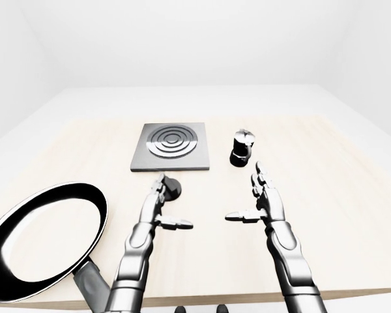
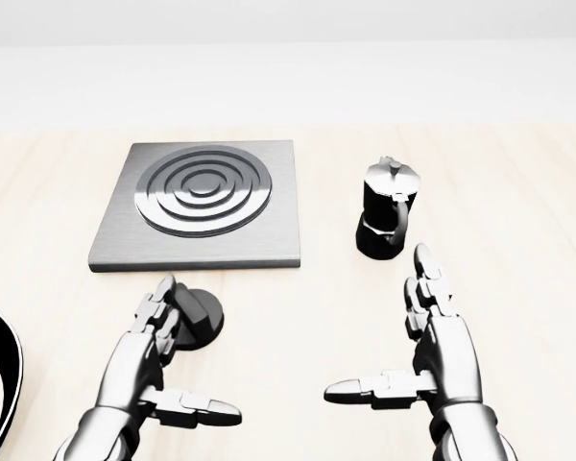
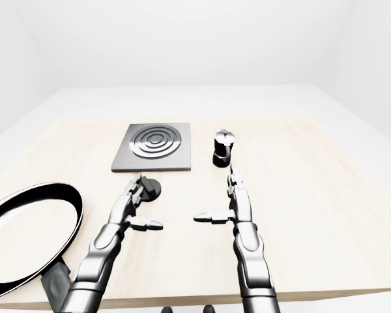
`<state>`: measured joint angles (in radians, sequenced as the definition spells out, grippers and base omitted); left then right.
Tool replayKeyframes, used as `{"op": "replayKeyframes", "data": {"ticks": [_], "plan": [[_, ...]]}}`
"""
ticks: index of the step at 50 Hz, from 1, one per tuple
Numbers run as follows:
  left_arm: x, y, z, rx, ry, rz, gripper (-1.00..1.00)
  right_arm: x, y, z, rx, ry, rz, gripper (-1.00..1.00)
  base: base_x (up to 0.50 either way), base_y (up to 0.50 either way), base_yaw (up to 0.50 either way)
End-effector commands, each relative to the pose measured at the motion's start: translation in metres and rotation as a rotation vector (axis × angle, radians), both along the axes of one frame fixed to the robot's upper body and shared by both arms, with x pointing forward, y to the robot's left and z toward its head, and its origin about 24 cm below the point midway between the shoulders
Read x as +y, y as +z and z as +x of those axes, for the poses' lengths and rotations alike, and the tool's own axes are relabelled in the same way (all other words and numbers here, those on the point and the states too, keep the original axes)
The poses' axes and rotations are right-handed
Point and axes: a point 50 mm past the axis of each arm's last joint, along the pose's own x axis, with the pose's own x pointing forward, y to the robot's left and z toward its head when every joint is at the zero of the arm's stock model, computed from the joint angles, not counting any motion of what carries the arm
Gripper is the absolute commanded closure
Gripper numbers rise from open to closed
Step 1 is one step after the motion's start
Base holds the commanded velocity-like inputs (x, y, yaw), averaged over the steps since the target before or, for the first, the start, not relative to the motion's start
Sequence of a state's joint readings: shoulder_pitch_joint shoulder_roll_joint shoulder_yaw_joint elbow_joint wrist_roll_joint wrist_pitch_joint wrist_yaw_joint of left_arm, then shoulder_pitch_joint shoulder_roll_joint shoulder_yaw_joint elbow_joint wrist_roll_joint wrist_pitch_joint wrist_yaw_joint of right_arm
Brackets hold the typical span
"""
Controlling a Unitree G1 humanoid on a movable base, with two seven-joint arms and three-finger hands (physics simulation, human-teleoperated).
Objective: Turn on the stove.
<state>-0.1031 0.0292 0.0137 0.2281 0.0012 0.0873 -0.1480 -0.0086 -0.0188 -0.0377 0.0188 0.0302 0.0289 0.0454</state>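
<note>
The stove is a flat grey square plate with concentric burner rings, lying on the wooden table in the upper middle of the head view. Its round black knob sits on the table just below the plate. My left hand is open, fingers extended, its fingertips right beside the knob's left edge, not closed on it. My right hand is open and empty, thumb pointing left, below a black moka pot.
A black moka pot stands upright right of the stove. A large black frying pan with a grey handle lies at the lower left of the left-eye view, near the table's near edge.
</note>
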Motion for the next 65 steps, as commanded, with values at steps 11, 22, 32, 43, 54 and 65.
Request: {"op": "replayKeyframes", "data": {"ticks": [11, 22, 32, 43, 54, 65], "plan": [[-0.014, 0.003, -0.008, -0.018, -0.118, 0.017, -1.00, -0.001, -0.002, 0.001, 0.005, -0.004, 0.003, -1.00, 0.00, 0.00, 0.00], [-0.014, 0.006, -0.010, -0.032, -0.124, 0.018, -1.00, -0.001, -0.001, 0.000, 0.004, -0.003, 0.002, -1.00, 0.00, 0.00, 0.00], [-0.011, 0.026, -0.014, -0.157, -0.106, 0.028, -1.00, -0.001, -0.001, 0.000, 0.001, -0.002, 0.001, -1.00, 0.00, 0.00, 0.00], [-0.008, 0.041, -0.017, -0.263, -0.090, 0.032, -1.00, -0.001, -0.002, 0.000, 0.002, -0.001, 0.001, -1.00, 0.00, 0.00, 0.00], [-0.001, 0.059, -0.019, -0.368, -0.036, 0.055, -1.00, -0.001, -0.002, 0.000, 0.003, -0.003, 0.002, -1.00, 0.00, 0.00, 0.00], [0.011, 0.075, -0.018, -0.439, 0.045, 0.087, -1.00, -0.001, -0.002, 0.000, 0.005, -0.007, 0.004, -1.00, 0.00, 0.00, 0.00]]}}
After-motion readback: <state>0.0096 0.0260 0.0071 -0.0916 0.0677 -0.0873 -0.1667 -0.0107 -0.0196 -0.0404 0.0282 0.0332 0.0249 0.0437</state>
